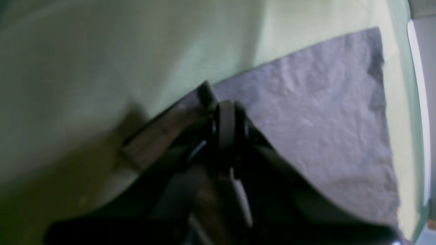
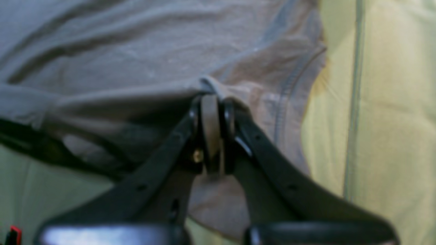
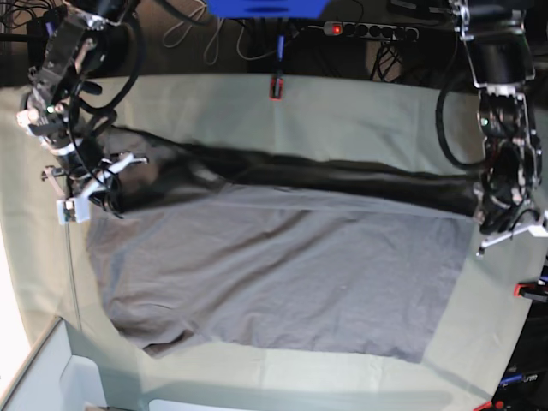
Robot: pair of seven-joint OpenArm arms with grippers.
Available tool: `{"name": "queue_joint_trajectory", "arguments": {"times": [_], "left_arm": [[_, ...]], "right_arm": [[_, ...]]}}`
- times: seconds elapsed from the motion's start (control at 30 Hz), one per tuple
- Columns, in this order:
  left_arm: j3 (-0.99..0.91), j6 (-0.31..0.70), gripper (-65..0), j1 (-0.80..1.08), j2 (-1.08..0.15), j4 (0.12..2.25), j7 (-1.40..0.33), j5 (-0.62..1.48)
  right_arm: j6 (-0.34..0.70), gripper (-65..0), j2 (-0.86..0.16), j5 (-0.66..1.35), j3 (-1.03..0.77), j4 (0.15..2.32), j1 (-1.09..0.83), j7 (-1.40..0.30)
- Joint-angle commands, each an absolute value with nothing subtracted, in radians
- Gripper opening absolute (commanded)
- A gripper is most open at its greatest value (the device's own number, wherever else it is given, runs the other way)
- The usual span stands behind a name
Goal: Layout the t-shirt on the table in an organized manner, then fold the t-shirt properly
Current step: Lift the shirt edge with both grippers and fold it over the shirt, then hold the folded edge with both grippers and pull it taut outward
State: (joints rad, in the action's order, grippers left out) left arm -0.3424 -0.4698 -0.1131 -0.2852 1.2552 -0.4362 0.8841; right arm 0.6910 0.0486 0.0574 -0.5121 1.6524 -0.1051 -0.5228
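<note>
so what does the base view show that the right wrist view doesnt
Only the base view shows the whole t-shirt spread across the table, with the left gripper at its far edge. Only the right wrist view shows the right gripper shut on a pinched fold beside a sleeve seam. Both show the grey shirt on pale green cloth.

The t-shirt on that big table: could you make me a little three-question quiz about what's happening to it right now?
1. True or false: both grippers are shut on the t-shirt.
2. What covers the table: A) pale green cloth, B) bare wood, C) blue plastic?
3. Fill in: the far edge of the shirt is ____ off the table between the left gripper and the right gripper.

Key: 1 true; 2 A; 3 lifted.
</note>
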Motion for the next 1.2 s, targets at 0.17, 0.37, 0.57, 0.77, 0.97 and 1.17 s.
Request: {"name": "queue_joint_trajectory", "arguments": {"times": [0.17, 0.37, 0.57, 0.77, 0.97, 1.17], "left_arm": [[-0.314, -0.469, -65.0, -0.226, -0.305, 1.181, -0.418, 0.886], [-0.249, -0.469, -65.0, -0.286, -0.323, 1.118, -0.417, 0.886], [-0.246, -0.469, -64.9, -0.318, -0.323, 1.075, -0.42, 0.886], [-0.243, -0.469, -53.7, -0.326, -0.323, 1.072, -0.424, 0.888], [-0.243, -0.469, -33.8, -0.317, -0.325, 1.081, -0.424, 0.888], [-0.252, -0.469, -32.8, -0.185, -0.338, 1.178, -0.418, 0.888]], "right_arm": [[0.698, -65.0, 0.022, 0.076, -0.512, 1.569, 0.004, -0.496], [0.698, -65.0, -0.007, 0.076, -0.486, 1.466, 0.067, -0.49], [0.698, -65.0, -0.038, 0.076, -0.429, 1.389, 0.091, -0.49], [0.698, -62.2, -0.05, 0.076, -0.426, 1.376, 0.094, -0.495], [0.698, -43.3, -0.05, 0.077, -0.433, 1.406, 0.084, -0.498], [0.698, -38.3, -0.048, 0.079, -0.435, 1.567, -0.019, -0.498]]}}
